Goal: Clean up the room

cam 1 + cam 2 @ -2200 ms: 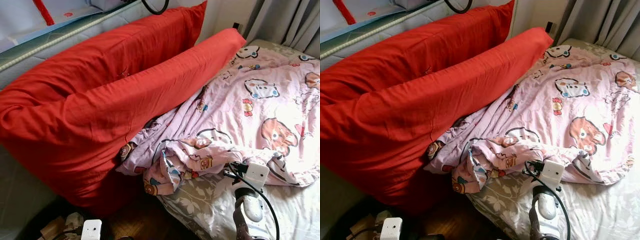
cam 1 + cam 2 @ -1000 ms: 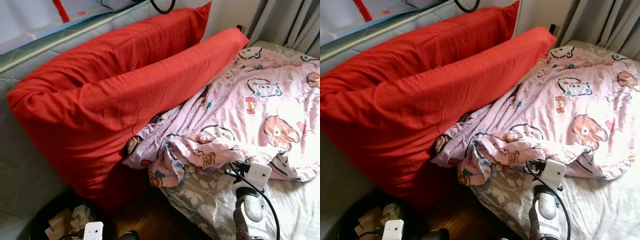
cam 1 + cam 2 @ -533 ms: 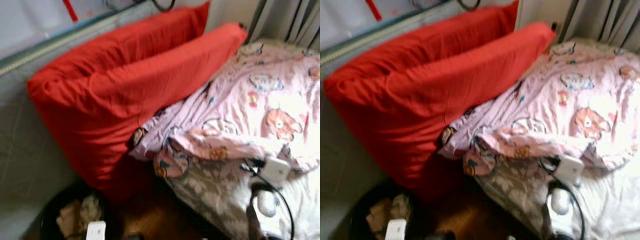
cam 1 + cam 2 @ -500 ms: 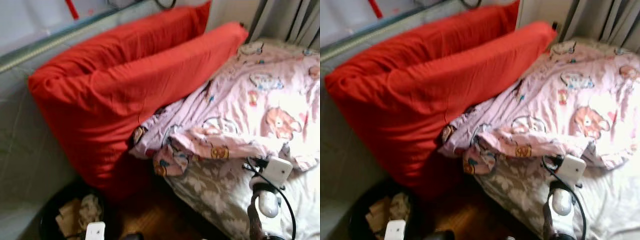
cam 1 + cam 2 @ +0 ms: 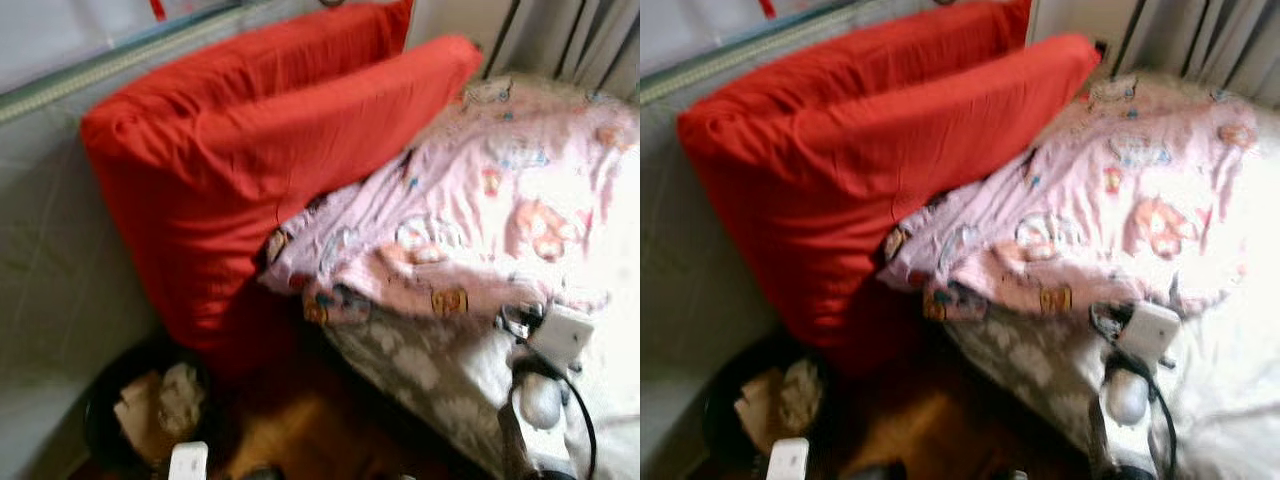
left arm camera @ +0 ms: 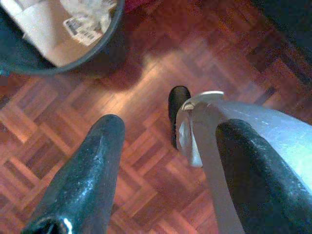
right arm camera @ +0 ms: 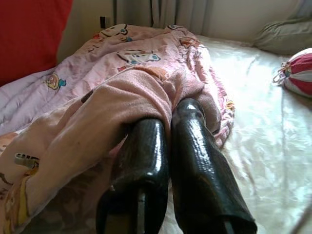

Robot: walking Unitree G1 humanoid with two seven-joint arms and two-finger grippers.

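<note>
Pink blanket (image 5: 480, 220) bunched on bed's (image 5: 420, 375) near-left edge beside red pillows (image 5: 270, 150); my right jaws (image 7: 178, 131) pinched on its fold, left jaws (image 6: 165, 165) wide over floor (image 6: 141, 87).

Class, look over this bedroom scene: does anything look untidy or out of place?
Yes. The pink cartoon blanket lies crumpled, its bunched corner hanging off the bed's edge beside the red pillows. The right tool, shut, touches its fold.
</note>
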